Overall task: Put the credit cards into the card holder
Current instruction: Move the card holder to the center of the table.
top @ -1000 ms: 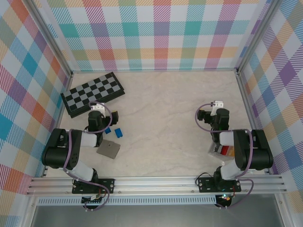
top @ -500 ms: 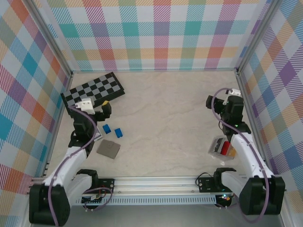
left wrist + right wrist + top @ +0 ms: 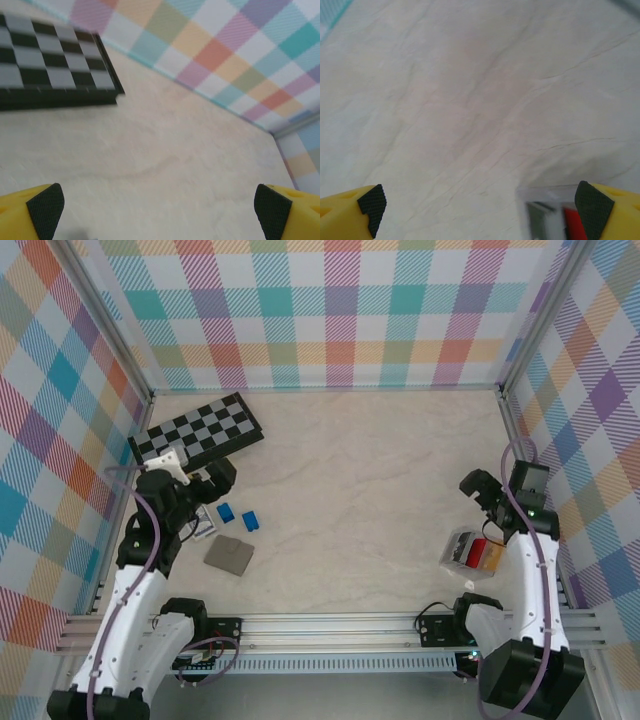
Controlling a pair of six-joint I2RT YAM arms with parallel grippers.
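Credit cards (image 3: 472, 553) sit in a clear box at the near right of the desk (image 3: 350, 490), well apart from the flat card holder (image 3: 229, 555) at the near left, so no card is in yet, with the left end effector (image 3: 159, 207) and right end effector (image 3: 479, 202) both released and empty.

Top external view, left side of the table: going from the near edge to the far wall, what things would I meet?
card holder → blue blocks → chequered board
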